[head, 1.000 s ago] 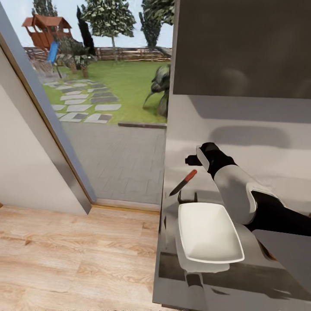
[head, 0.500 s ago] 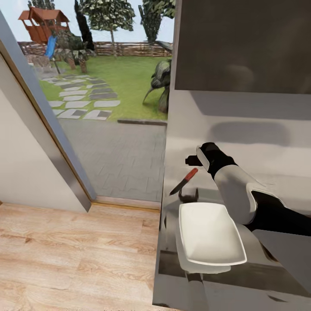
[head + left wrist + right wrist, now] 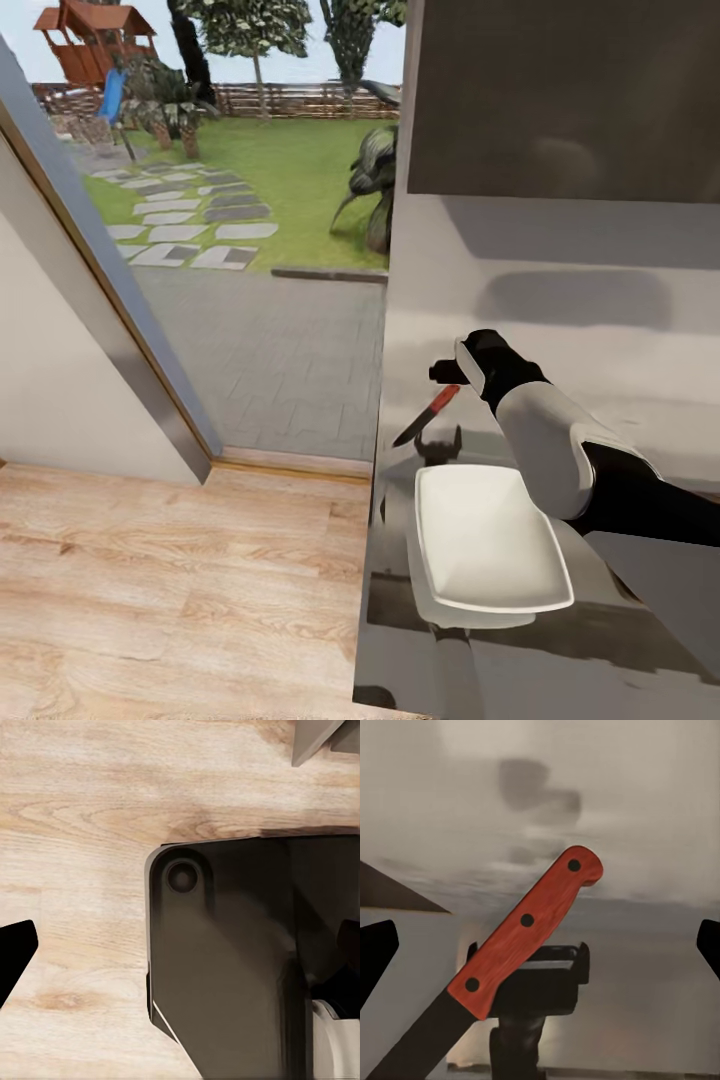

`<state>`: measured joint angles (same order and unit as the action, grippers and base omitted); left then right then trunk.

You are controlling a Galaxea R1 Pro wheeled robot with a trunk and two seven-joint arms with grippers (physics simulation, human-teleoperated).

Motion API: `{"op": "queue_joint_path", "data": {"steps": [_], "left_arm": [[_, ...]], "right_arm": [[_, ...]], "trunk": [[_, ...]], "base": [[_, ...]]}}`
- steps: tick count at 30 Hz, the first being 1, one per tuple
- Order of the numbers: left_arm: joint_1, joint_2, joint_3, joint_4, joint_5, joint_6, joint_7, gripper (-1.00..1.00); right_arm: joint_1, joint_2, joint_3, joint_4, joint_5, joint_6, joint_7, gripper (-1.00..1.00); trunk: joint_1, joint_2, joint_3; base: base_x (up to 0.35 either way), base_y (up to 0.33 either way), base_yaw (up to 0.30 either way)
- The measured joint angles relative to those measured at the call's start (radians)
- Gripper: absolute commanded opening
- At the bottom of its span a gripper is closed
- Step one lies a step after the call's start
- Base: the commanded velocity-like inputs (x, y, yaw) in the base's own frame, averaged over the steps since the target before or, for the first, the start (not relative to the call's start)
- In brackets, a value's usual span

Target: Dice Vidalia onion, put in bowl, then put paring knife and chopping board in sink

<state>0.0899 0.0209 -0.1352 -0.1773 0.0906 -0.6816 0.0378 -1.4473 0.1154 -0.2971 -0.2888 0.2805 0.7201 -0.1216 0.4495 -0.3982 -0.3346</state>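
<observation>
Floorboards of pale, grained wood lie at the left, beside my glossy grey countertop. Paring knife: a red-orange handle with three dark rivets and a dark, narrow blade, lying on the countertop just beyond the smooth white rectangular bowl. My right gripper hovers near the handle's end, fingers spread wide and empty. My left gripper: a dark fingertip shows, and I cannot tell its state.
</observation>
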Motion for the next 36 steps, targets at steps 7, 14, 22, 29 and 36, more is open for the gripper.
{"op": "queue_joint_path", "data": {"steps": [7, 14, 22, 29, 36], "left_arm": [[0.0, 0.0, 0.0, 0.0, 0.0, 0.0, 0.0, 1.0], [0.0, 0.0, 0.0, 0.0, 0.0, 0.0, 0.0, 1.0], [0.0, 0.0, 0.0, 0.0, 0.0, 0.0, 0.0, 1.0], [0.0, 0.0, 0.0, 0.0, 0.0, 0.0, 0.0, 1.0], [0.0, 0.0, 0.0, 0.0, 0.0, 0.0, 0.0, 1.0]], "right_arm": [[0.0, 0.0, -0.001, -0.001, 0.0, 0.0, 0.0, 1.0], [0.0, 0.0, -0.001, -0.003, 0.001, 0.0, 0.0, 1.0], [0.0, -0.001, 0.0, -0.003, 0.002, 0.0, 0.0, 1.0], [0.0, -0.002, 0.0, -0.003, 0.002, 0.0, 0.0, 1.0], [0.0, -0.002, 0.0, -0.003, 0.002, 0.0, 0.0, 1.0]], "trunk": [[0.0, 0.0, -0.011], [0.0, 0.0, -0.023], [0.0, 0.0, -0.034], [0.0, 0.0, -0.036], [0.0, 0.0, -0.036]], "base": [[0.063, -0.049, 0.0], [0.027, -0.024, 0.0], [0.001, -0.001, 0.0], [0.064, 0.0, 0.0], [0.064, 0.0, 0.0]]}}
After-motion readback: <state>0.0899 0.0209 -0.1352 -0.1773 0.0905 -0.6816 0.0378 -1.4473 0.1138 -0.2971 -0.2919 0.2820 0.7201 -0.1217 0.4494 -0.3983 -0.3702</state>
